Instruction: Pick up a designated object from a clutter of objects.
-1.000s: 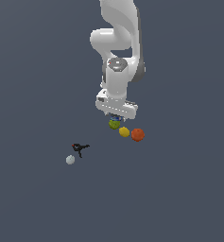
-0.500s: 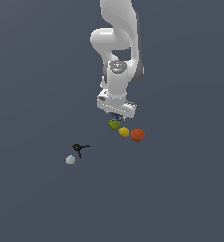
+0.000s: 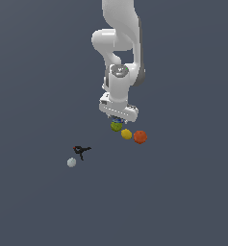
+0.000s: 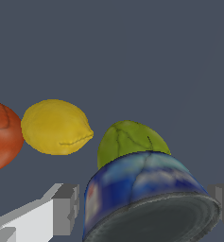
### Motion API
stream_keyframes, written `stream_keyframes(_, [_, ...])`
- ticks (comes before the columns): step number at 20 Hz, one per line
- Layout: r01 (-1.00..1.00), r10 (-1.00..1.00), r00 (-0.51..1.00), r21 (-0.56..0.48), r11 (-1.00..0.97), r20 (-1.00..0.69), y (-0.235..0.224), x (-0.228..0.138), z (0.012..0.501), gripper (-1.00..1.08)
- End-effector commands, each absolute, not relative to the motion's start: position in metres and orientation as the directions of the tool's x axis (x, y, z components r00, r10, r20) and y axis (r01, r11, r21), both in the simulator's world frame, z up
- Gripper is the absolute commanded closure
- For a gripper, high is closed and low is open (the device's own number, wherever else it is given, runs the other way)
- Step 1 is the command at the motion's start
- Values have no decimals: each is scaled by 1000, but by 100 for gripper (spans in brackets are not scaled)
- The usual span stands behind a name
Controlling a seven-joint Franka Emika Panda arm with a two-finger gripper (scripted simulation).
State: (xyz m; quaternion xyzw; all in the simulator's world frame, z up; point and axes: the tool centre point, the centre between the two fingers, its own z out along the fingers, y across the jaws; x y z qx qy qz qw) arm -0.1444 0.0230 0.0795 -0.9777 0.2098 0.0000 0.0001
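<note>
White Franka arm [image 3: 119, 53] hangs down from top of ext. view, wrist pointing straight down over dark grey floor [image 3: 33, 72]. Its gripper [image 3: 117, 118] sits low, right on top of the cluster of round things. In wrist view the two grey fingers [image 4: 66, 208] stand spread, one each side of a blue-labelled can with grey metal rim [image 4: 149, 198]; the can fills the gap between them, but can't tell if pads actually touch it or grip it.

Just behind the can in wrist view is the olive-green roundish pear-like fruit [image 4: 130, 142], touching or nearly touching the can. In ext. view the green fruit [image 3: 116, 126] shows directly under the gripper w/ a bit of blue above it, so green + blue read as one small lump there.

Next along, toward ext. view's right: orange ball [image 3: 140, 137], with yellow lemon-shaped ball [image 3: 126, 134] between it and the green fruit; all three in a tight row, just beside each other.

Well apart, toward ext. view's left and lower: small black-and-red tool-like piece [image 3: 80, 150], and just below it a tiny pale grey ball [image 3: 71, 163].
</note>
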Motion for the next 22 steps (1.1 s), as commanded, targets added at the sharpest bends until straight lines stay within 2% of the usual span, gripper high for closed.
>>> stream_keyframes(1, [-411,-411,912,0,-912,0,23,-145,71,-92])
stream_keyframes(15, [-412,-412,911,0,-911,0,23,-145,41,-92])
stream_keyframes(16, [-412,-412,911,0,-911,0,23,-145,41,108])
stream_keyframes(22, [-412,-412,911,0,-911,0,23,-145,41,108])
